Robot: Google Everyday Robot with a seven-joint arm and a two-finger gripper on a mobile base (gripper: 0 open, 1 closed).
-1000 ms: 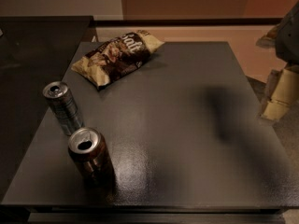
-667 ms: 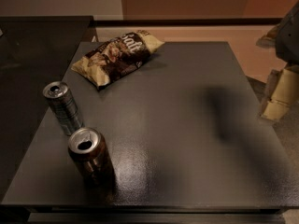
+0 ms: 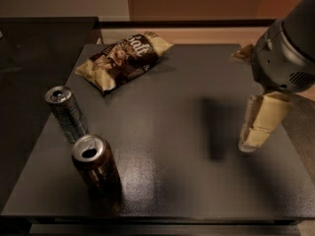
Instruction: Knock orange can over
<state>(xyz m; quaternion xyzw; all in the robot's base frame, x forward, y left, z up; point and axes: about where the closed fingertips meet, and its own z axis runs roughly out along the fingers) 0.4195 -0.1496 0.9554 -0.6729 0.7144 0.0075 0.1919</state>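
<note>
The orange can [image 3: 96,167] stands upright near the front left corner of the dark table [image 3: 172,181]. It has a dark orange-brown body and a silver top with an open tab hole. My gripper [image 3: 257,127] hangs over the right side of the table, far to the right of the can and not touching it. Its cream-coloured tip points down, well above the table top, under the grey wrist housing [image 3: 288,53].
A slimmer silver-blue striped can [image 3: 66,113] stands upright just behind and left of the orange can. A chip bag [image 3: 123,59] lies at the back left of the table. A dark counter [image 3: 39,43] adjoins the left side.
My gripper has moved left, from beyond the table's right edge to over its right side. The cans and the bag have not moved.
</note>
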